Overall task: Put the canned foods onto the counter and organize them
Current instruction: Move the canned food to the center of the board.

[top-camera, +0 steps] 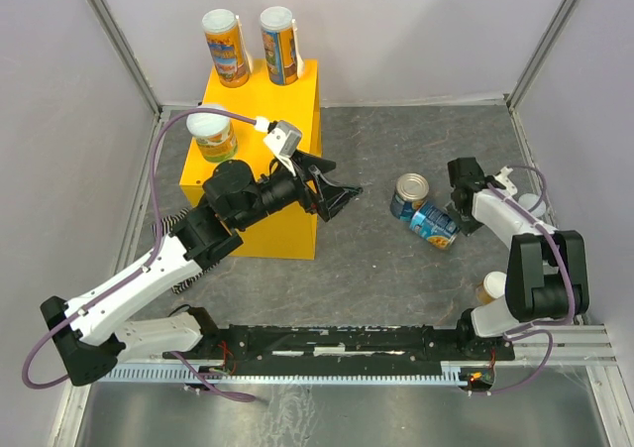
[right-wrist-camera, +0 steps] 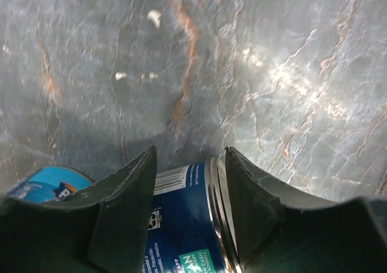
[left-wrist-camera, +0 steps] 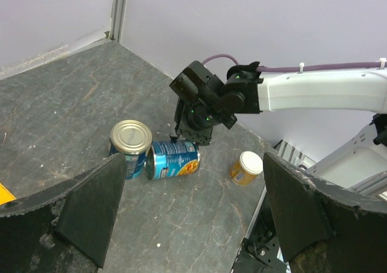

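The blue can (top-camera: 434,224) lies on its side on the desk (top-camera: 376,269), out in the middle and well apart from the yellow box (top-camera: 263,184). In the top view its long axis runs roughly left to right, slanting a little. One end faces the silver-topped can (top-camera: 409,193) and the other faces my right arm. My right gripper (right-wrist-camera: 190,157) is over that second end, part-way closed. In the wrist view one finger sits on each side of the dark label and silver rim. I cannot tell whether the fingers press the can or only hang just above it.

The silver-topped can stands upright against the blue can's other end, touching or nearly so, and crowds that side. A small orange can (left-wrist-camera: 246,167) with a white lid stands near my right arm's base, half hidden behind the arm from above.

My left gripper (top-camera: 342,184) is spread wide and holds nothing. It hangs over the desk just beside the box's right face.

On the box, an orange tall can (top-camera: 225,48) and another orange tall can (top-camera: 279,46) stand upright side by side at the far edge. A green-labelled can (top-camera: 212,136) stands nearer the left side, with my purple cable (top-camera: 213,116) arching across it.

Something striped (top-camera: 174,216) shows in slivers beside the box under my left arm, too covered to make out. In the right wrist view the fingers cover most of the blue can.
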Tool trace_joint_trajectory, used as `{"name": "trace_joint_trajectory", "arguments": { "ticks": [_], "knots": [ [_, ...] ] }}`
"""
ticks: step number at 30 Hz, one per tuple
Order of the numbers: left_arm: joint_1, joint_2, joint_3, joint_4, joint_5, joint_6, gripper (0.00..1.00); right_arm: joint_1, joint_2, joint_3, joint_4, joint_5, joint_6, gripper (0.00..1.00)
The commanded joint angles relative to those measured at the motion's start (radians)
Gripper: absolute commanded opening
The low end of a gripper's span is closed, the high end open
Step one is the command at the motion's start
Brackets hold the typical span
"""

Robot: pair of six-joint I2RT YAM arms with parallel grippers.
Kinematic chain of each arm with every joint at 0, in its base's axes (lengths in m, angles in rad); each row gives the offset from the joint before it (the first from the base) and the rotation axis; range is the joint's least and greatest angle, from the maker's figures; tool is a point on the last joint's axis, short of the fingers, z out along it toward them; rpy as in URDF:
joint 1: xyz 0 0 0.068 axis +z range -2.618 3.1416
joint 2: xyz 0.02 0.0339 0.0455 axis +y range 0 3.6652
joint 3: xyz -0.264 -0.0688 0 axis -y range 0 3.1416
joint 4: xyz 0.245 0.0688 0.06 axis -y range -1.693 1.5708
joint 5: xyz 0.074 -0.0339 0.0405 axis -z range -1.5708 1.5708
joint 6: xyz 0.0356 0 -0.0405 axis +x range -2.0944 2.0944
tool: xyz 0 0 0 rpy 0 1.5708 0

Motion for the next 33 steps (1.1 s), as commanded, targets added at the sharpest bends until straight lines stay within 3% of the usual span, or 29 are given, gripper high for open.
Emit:
{"name": "trace_joint_trajectory", "arguments": {
  "ticks": [1,21,33],
  "knots": [
    [0.005,-0.001,-0.02,-0.023,-0.016,-0.091,0.99,0.097,-0.012,0.039,-0.058,0.015,0.012,0.57],
    [0.003,-0.016,0.014,-0.061,-0.005,-0.171,1.0,0.393,-0.144,0.019,-0.224,0.124,0.033,0.6],
    [0.002,-0.052,0.088,-0.066,-0.009,-0.201,1.0,0.423,-0.304,0.134,-0.289,0.075,-0.365,0.76]
  ]
}}
